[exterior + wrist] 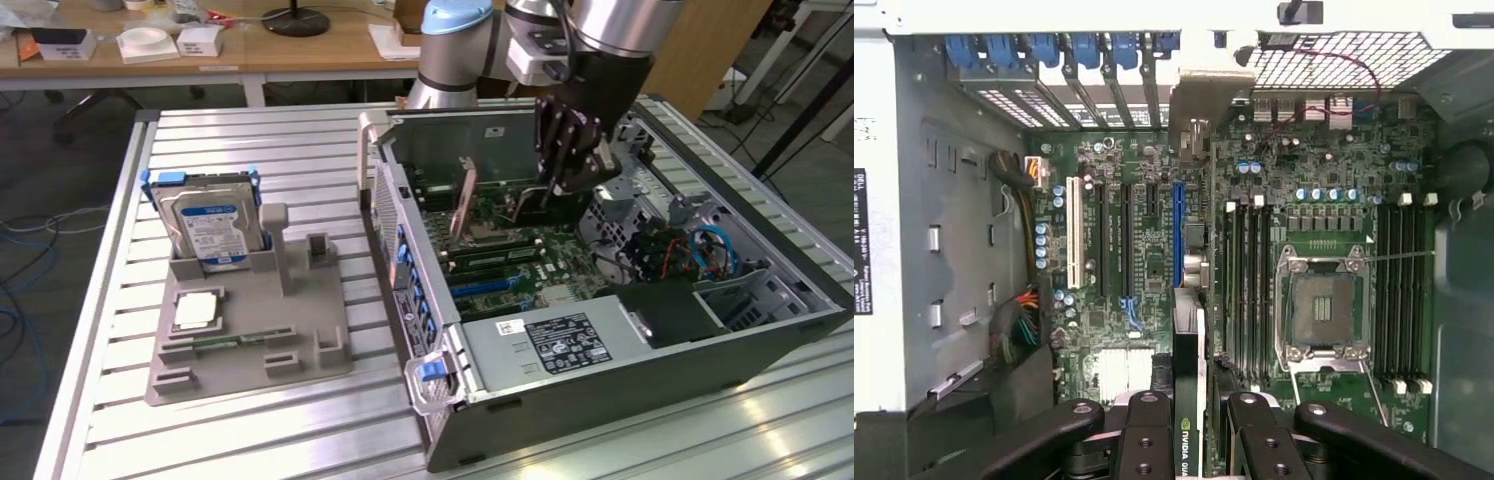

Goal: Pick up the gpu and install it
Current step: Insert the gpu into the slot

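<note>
Gripper (1189, 425) clamps the gpu (1189, 400) on edge inside the case (787, 330) — held upright, seemingly so it meets a slot (1178, 235) squarely.

The gpu (463, 198) stands on edge inside the open computer case, a thin card with a dark face in the exterior view. In the wrist view its edge (1190, 380) runs over the motherboard, apparently near the blue slot.
</note>
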Robot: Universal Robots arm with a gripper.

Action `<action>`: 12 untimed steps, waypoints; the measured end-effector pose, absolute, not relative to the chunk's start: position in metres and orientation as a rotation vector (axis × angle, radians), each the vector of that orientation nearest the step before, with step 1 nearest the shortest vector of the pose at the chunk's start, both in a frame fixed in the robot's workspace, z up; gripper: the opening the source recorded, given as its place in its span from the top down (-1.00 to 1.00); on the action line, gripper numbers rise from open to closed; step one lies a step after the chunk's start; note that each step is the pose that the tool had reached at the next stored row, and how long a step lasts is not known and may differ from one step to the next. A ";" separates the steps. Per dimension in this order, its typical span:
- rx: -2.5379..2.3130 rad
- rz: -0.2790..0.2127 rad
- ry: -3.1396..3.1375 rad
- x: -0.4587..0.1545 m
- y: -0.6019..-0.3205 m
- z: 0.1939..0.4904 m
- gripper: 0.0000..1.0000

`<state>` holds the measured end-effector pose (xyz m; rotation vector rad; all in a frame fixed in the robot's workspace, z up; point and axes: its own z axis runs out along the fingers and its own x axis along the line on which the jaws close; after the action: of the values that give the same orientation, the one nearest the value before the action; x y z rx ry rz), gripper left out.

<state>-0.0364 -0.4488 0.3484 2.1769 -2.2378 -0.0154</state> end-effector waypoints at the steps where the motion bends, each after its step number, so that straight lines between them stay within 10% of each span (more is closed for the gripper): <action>1: 2.179 -0.015 -2.236 -0.037 -0.449 0.347 0.48; 12: 2.189 -0.014 -2.226 -0.044 -0.451 0.334 0.48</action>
<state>-0.0439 -0.4513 0.3340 2.1892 -2.2262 -0.0140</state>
